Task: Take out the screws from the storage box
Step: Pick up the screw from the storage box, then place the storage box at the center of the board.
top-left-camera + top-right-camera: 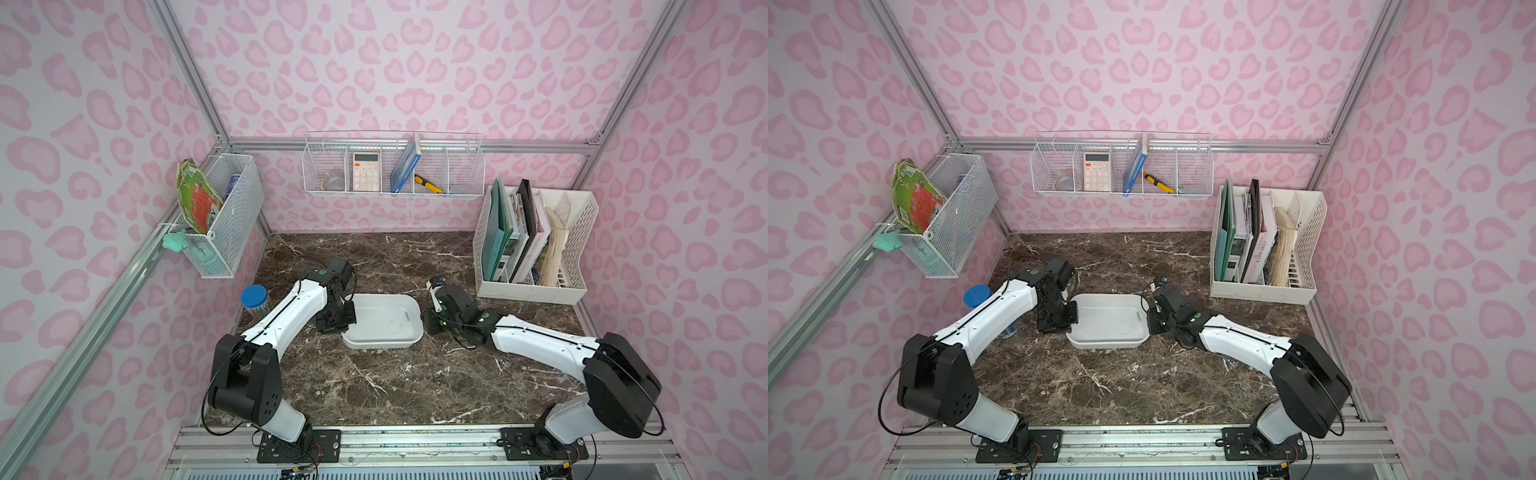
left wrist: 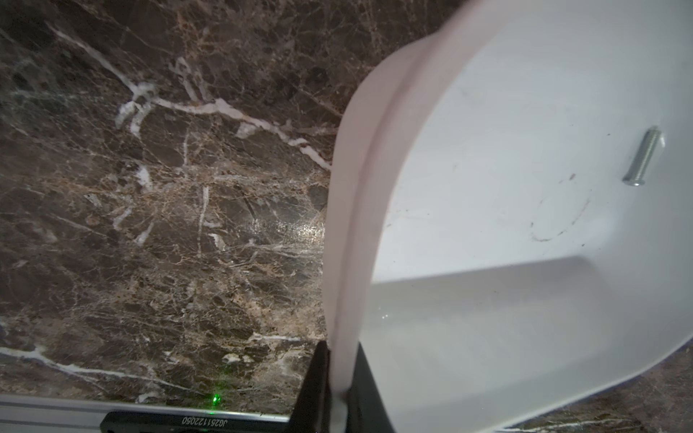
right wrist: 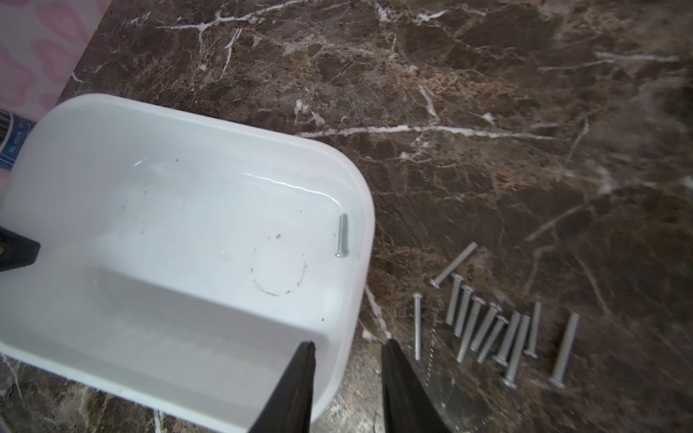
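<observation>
Both top views looked steeply down from high at front, facing pink back wall [image 1: 415, 83], far off, whole marble tabletop [image 1: 395, 382] in frame. Left wrist view sat close at storage box [image 2: 487, 187] rim; right wrist view near above it. Both wrist views shared lone screw [image 2: 642, 157] inside.

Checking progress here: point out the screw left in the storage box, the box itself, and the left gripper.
screw [image 3: 342, 235]: right wrist view, mid-shaft.
storage box [image 1: 374, 343]: in a top view, near wall.
left gripper [image 2: 339, 348]: left wrist view, between fingertips.

Blue-lidded jar [image 1: 254, 300] left; file rack [image 1: 582, 232] right; calculator [image 1: 367, 171] in wire basket [image 1: 469, 166].
</observation>
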You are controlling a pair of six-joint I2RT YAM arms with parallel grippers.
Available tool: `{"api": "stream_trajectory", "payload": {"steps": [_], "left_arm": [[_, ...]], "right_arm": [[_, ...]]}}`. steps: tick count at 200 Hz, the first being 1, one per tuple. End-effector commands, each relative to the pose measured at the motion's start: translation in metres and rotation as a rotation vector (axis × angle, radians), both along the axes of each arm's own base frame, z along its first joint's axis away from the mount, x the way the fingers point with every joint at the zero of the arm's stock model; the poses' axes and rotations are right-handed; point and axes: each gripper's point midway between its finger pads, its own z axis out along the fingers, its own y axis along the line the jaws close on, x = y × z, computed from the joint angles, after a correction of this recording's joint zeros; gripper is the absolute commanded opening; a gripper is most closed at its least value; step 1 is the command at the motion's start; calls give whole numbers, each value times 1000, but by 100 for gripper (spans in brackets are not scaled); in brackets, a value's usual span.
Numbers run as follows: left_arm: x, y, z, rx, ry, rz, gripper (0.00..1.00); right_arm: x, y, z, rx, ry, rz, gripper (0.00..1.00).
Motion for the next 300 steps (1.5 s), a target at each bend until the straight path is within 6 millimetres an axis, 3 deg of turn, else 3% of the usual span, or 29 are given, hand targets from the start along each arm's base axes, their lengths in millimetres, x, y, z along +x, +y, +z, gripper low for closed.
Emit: {"api": "stream_trajectory", "payload": {"steps": [1,44,103,108,194,252,300], "left_arm": [[1,0,-2,7,2,-15,0],[1,2,-6,15,3,-8,0],[-4,4,-5,13,-16,-1,0],[-4,4,-5,11,-18,-3,0],[-6,9,-3,27,-68,-12,0],[-5,14,-2,43,-92,-2,0],[-9,13,-9,40,-62,24,0]], "right_arm": [[2,13,-7,-68,-3,31,34],[6,40,-31,-187,52,46,35],[17,33,-60,-324,97,-35,36],[23,40,-52,-311,83,-40,36],[35,44,-79,-410,151,-94,33],[23,38,-97,-444,226,-148,25],[11,51,-93,-326,274,-130,19]]}}
